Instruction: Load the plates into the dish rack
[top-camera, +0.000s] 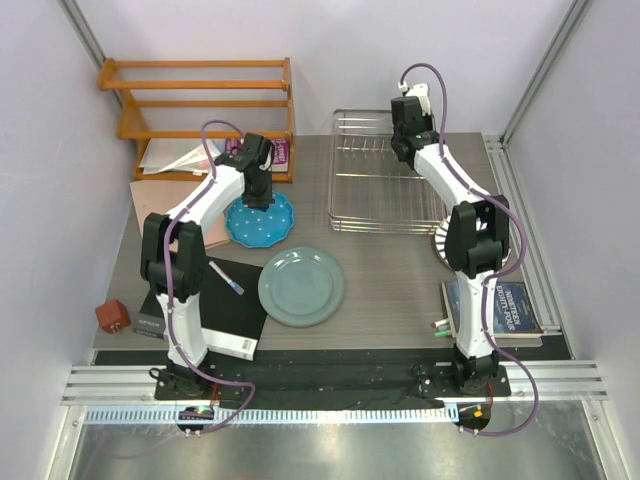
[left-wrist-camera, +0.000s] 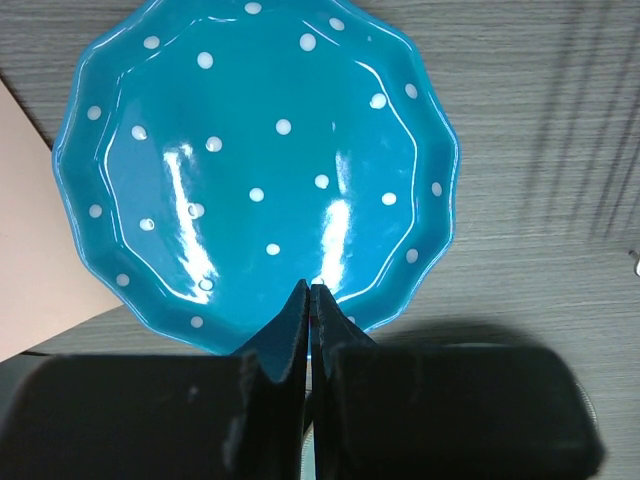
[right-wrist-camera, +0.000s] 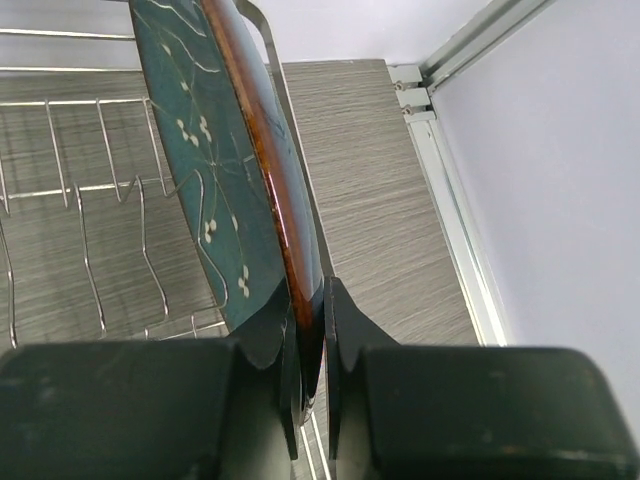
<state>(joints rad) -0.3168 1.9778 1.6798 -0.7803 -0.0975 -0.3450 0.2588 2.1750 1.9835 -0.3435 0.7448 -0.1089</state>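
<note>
Rectangular silver wire dish rack (top-camera: 372, 190) stands far right on the grey wood-grain table (top-camera: 390, 290). The right gripper (right-wrist-camera: 310, 300) is over its right-hand side, jaws clamped on the rim of the dark glossy teal plate with brown rim (right-wrist-camera: 205, 170); plate on edge, near upright, above the tines; contact with the wires cannot be told.

Round bright blue plate with white dots (left-wrist-camera: 250, 170) lies flat left of the rack, directly below the left gripper (left-wrist-camera: 310, 292); fingers pressed together, nothing between them, tips over the plate.

Plain grey-green plate (top-camera: 300, 287) lies flat at centre front, well apart from both grippers. White plate with black radial stripes (top-camera: 440, 248) lies near the rack's near right corner, mostly hidden by the right arm.

Orange wooden shelf unit (top-camera: 200, 100) stands far left; black book (top-camera: 225, 312) near left.
</note>
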